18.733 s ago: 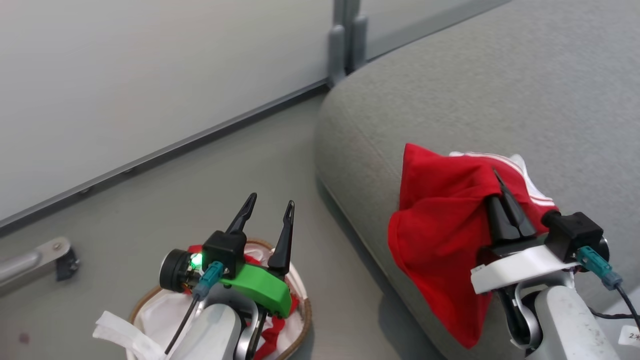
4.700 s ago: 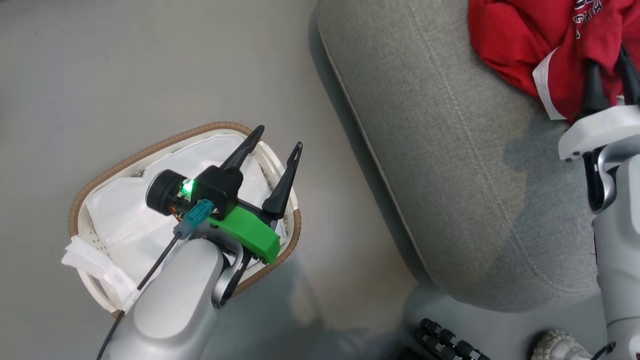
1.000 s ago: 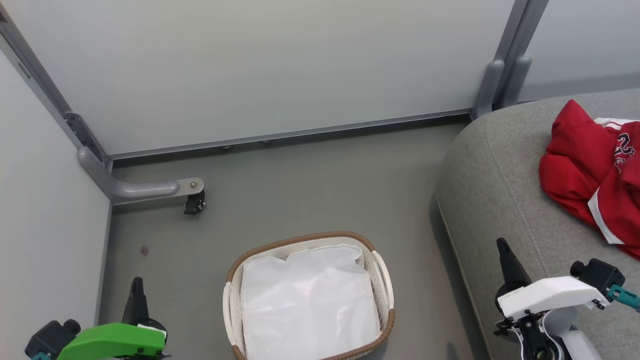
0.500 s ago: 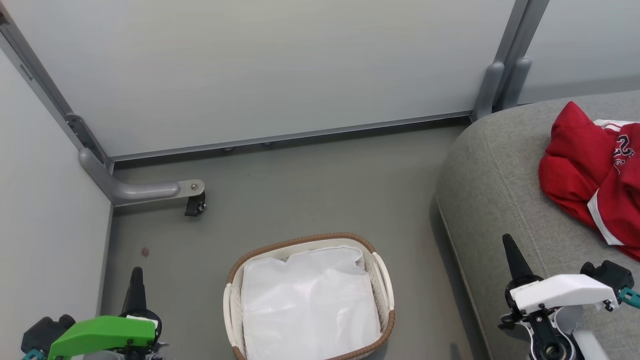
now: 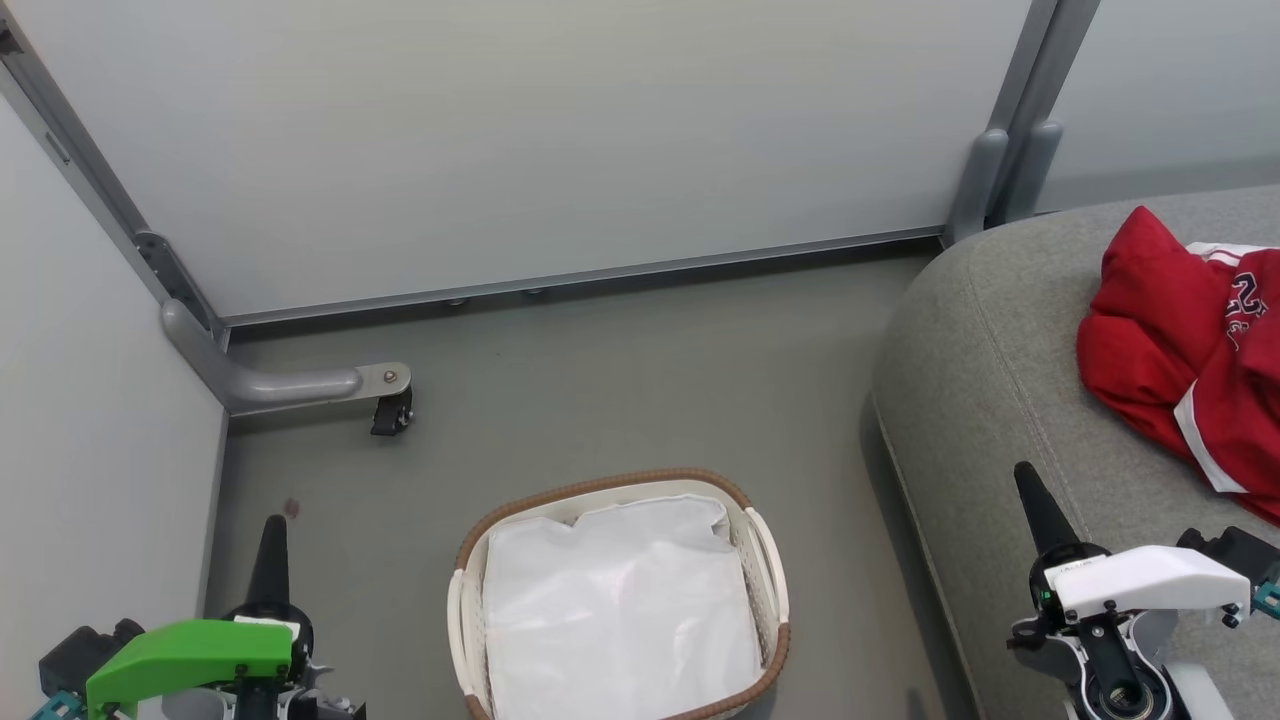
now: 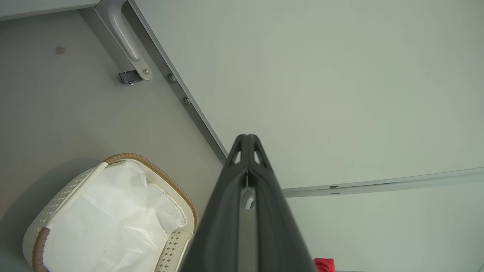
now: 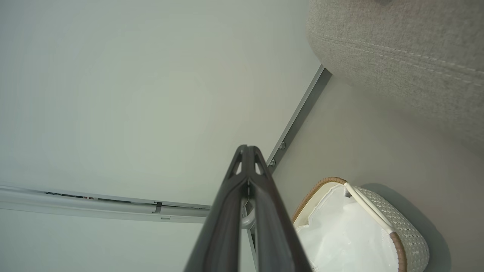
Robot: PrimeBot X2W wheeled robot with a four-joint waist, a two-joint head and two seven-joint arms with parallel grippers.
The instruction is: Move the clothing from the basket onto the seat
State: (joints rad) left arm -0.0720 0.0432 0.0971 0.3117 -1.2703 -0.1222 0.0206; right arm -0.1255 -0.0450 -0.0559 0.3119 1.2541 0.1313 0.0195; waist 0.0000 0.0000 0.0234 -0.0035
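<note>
both pressed together, empty: left fingers [image 5: 272, 560] withdrawn from basket [image 5: 600, 482], right fingers [image 5: 1036, 508] from clothing [image 5: 1160, 330] on seat [image 5: 980, 380].

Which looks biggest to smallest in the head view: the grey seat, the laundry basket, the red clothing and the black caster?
1. grey seat
2. laundry basket
3. red clothing, cropped by the edge, so unsure
4. black caster

The bright red, white-trimmed clothing [image 5: 1165, 345] on the grey upholstered seat [image 5: 975, 400] runs off the head view's right edge, lettering unreadable; the near end of the brown-rimmed white oval basket [image 5: 600, 483] is cropped.
</note>
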